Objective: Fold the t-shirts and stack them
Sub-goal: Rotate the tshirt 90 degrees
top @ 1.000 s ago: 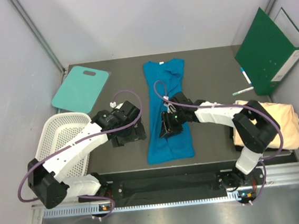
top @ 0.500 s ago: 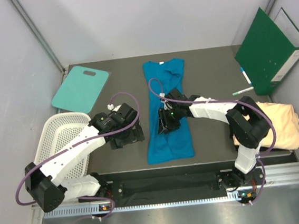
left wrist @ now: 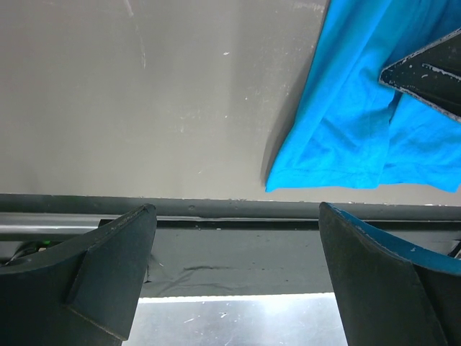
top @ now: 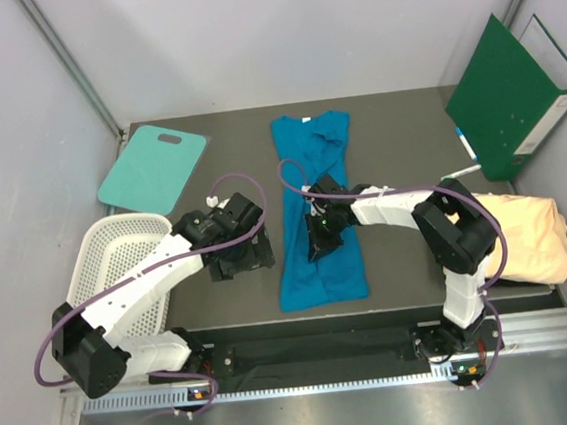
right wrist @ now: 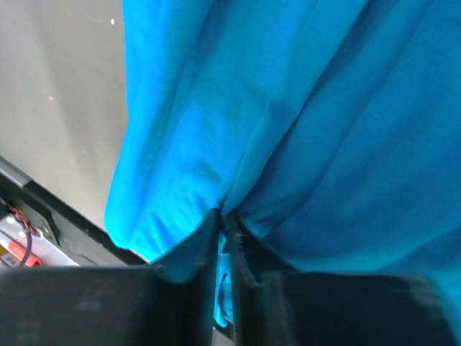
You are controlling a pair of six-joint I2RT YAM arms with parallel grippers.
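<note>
Midway along the blue shirt point(top: 312, 144), our right hand point(top: 318, 241) clamps a fold; beside the shirt our left hand point(top: 246, 261) hovers spread. We should lift slowly.

The blue t-shirt point(top: 322, 274) at centre is a plain bright blue; the cream t-shirt point(top: 537, 238), at 4 o'clock, is pale yellowish. Teal board point(top: 149, 175) at 10 o'clock, white basket point(top: 114, 221) — a lattice mesh — at 8, dark green binder point(top: 503, 91) at 2. The table point(top: 398, 151) is dark grey.
</note>
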